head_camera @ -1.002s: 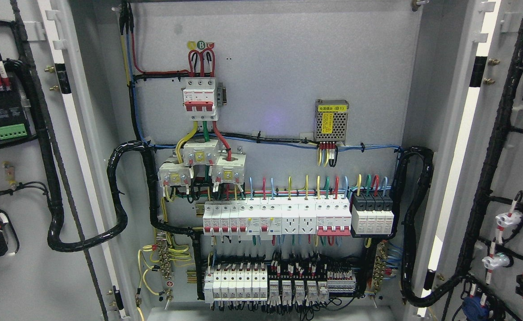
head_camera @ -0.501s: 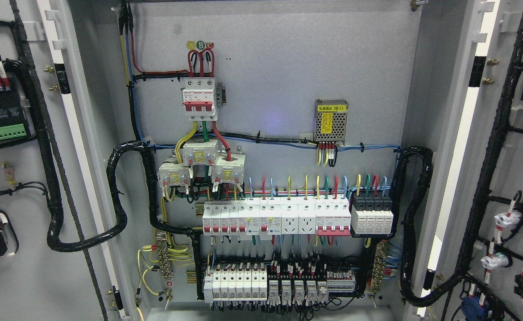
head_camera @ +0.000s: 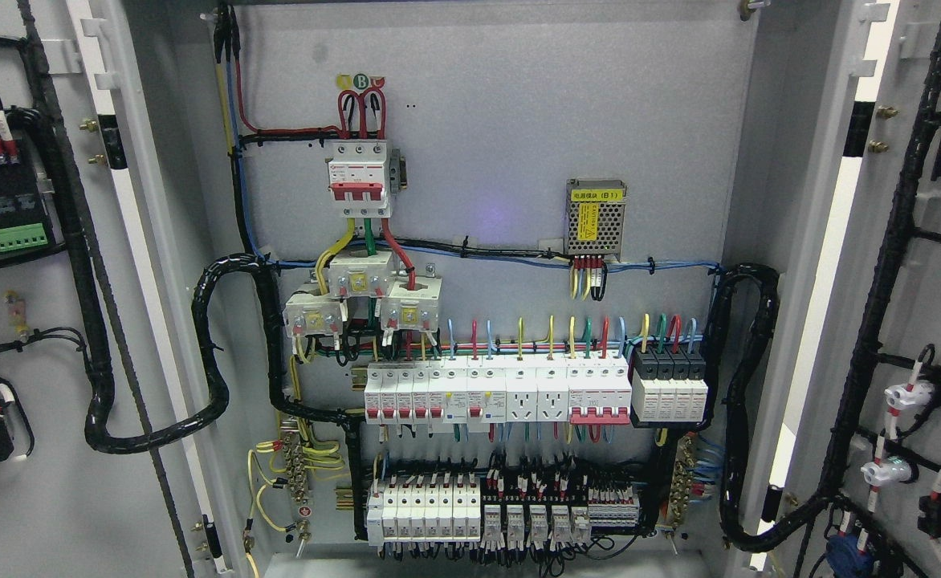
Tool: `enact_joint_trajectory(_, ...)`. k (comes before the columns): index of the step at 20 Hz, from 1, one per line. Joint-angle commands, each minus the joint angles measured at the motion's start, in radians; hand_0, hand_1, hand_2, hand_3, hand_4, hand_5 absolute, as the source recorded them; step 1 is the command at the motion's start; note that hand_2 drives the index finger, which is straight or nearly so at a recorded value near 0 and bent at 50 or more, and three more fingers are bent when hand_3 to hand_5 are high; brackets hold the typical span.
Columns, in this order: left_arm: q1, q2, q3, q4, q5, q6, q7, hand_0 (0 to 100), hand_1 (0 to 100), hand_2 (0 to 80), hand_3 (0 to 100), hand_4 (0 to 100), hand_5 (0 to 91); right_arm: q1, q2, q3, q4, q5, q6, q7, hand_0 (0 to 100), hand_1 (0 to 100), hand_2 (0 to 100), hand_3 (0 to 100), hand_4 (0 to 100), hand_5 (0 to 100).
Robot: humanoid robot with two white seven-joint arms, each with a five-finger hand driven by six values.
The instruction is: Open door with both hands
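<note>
Both doors of the grey electrical cabinet stand swung wide. The left door [head_camera: 45, 498] shows its inner face at the picture's left, with black cable looms and a green terminal block. At the picture's right the right door [head_camera: 920, 265] also shows its inner face, carrying black cables and white lamp backs. Between them the cabinet's back panel [head_camera: 519, 104] is fully exposed, with breakers and coloured wires. Neither of my hands nor any arm appears in the head view.
A white three-pole breaker [head_camera: 358, 177] with a red handle sits high on the panel, a meshed power supply [head_camera: 596, 217] to its right. Rows of white breakers [head_camera: 494, 389] and terminals [head_camera: 503, 510] fill the lower panel. Thick black cable loops [head_camera: 213, 353] [head_camera: 747, 401] bridge panel and doors.
The right door's inner fittings have shifted slightly down and left in the picture, as if that door is still swinging a little. The left door and panel look unchanged.
</note>
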Motion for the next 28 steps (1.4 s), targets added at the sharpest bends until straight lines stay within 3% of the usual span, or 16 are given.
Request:
enact_joint_trajectory(1, 0.022, -0.029, -0.151, -0.061, -0.035, -0.014, 0.0, 0, 0, 0.0, 0, 3, 0.0, 0.001, -0.015, 0.076, -0.049, 0.005, -0.379, 0.002, 11, 0, 0, 0, 0, 0)
enact_joint_trajectory(11, 0.09, -0.06, -0.252, -0.06, -0.151, -0.089, 0.002, 0, 0, 0.0, 0, 3, 0.0, 0.028, -0.006, 0.268, -0.006, 0.162, -0.378, 0.0, 11, 0, 0, 0, 0, 0)
enact_joint_trajectory(20, 0.226, -0.227, -0.292, -0.023, -0.352, -0.086, -0.001, 0, 0, 0.0, 0, 3, 0.0, 0.125, 0.031, 0.454, 0.16, 0.243, -0.378, -0.001, 11, 0, 0, 0, 0, 0)
enact_joint_trajectory(23, 0.275, -0.246, -0.292, 0.009, -0.368, -0.081, -0.002, 0, 0, 0.0, 0, 3, 0.0, 0.165, 0.043, 0.509, 0.198, 0.255, -0.379, -0.003, 11, 0, 0, 0, 0, 0)
enact_joint_trajectory(28, 0.337, -0.27, -0.285, 0.126, -0.369, -0.078, -0.002, 0, 0, 0.0, 0, 3, 0.0, 0.245, 0.071, 0.546, 0.275, 0.26, -0.379, -0.006, 11, 0, 0, 0, 0, 0)
